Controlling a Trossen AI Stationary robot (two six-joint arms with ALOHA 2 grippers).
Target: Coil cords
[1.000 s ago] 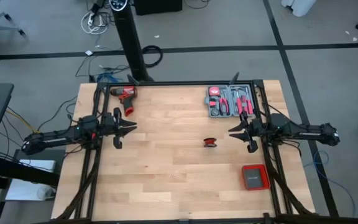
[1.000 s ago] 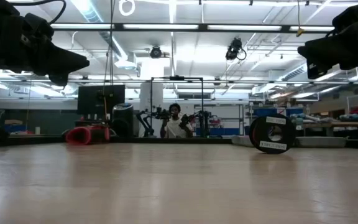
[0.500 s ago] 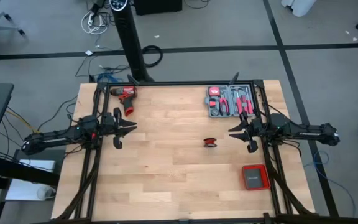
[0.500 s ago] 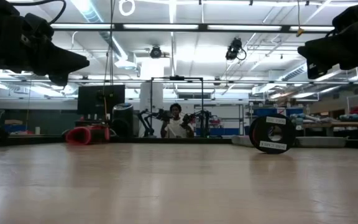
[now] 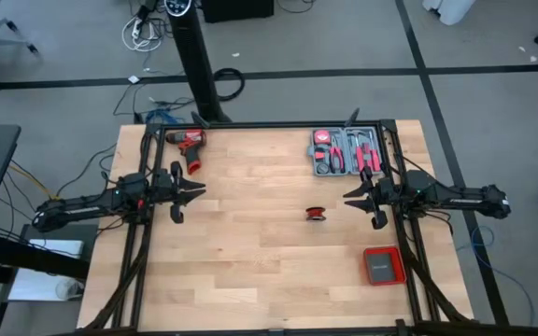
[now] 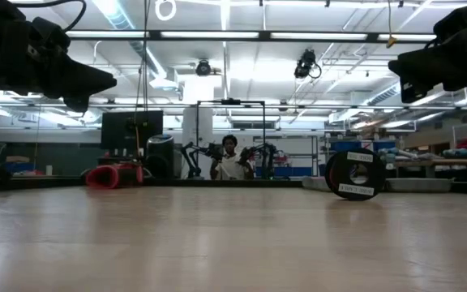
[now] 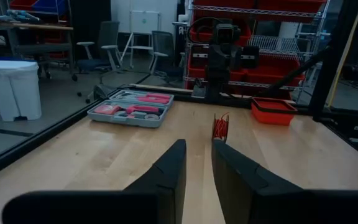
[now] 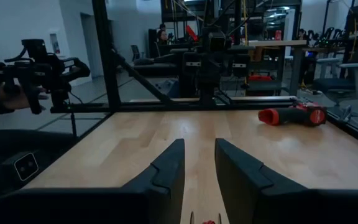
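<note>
The cord [image 5: 317,214] was seen as a small red band between two dark discs, wound on a round spool, standing on edge right of the table's middle; in the low view it [image 6: 354,174] showed as a dark disc with a pale label. The table [image 5: 250,252] was made of pale wooden planks, smooth and matt, framed by dark rails. A red-and-black drill [image 5: 191,144] lay near the far left corner, a grey tray [image 5: 318,168] of red-handled tools by the far right corner, and a flat red box [image 5: 382,265] with a grey middle near the right edge. The left gripper [image 5: 190,191] was held above the table's left side, well apart from the cord, its dark wedge-shaped fingers [image 7: 166,174] set a narrow gap apart with nothing between them. The right gripper [image 5: 357,199] was held near the cord on its right, its fingers [image 8: 166,168] likewise parted by a narrow gap and empty. Bare wood lay open between the two grippers and along the near edge. Beyond the table, grey floor with dark lines, a black column [image 5: 197,65], shelving, strip lights and a person [image 6: 229,161] far off were visible.
</note>
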